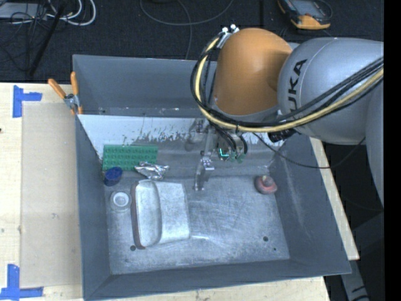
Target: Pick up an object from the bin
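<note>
1. My gripper (202,175) hangs over bare floor of the bin (238,224), near the back wall. I cannot tell how far open it is, and I see nothing in it.
2. Nearest is the foil scrap (151,169), just beside me toward the view's left. Its long axis runs left to right, pointing at me.
3. The pale pouch (161,213) lies left and frontward, long axis back to front.
4. The reddish knob (266,184) sits apart on the right. I judge the foil the shortest reach.
</note>
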Robot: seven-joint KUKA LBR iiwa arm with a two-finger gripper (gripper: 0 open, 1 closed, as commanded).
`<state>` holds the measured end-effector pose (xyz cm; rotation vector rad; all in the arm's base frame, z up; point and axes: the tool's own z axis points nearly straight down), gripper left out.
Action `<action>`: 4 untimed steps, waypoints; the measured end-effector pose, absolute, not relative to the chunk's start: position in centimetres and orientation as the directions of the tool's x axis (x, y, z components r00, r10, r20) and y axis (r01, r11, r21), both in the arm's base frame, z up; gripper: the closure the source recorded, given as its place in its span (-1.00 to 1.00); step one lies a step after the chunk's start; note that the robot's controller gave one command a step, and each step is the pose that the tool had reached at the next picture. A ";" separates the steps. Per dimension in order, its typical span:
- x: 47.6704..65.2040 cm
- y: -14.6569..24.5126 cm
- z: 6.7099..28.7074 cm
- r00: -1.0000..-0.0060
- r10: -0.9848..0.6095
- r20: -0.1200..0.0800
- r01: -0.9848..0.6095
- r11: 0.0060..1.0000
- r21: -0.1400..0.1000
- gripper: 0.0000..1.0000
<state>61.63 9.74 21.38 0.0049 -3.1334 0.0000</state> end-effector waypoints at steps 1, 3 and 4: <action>62.4 15.5 10.1 -0.990 0.140 -0.007 0.140 0.990 -0.006 -1.00; 61.1 19.6 10.5 -0.994 0.105 -0.015 0.105 0.994 0.002 -1.00; 61.2 21.1 9.9 -0.982 -0.188 -0.023 -0.188 0.982 -0.002 -1.00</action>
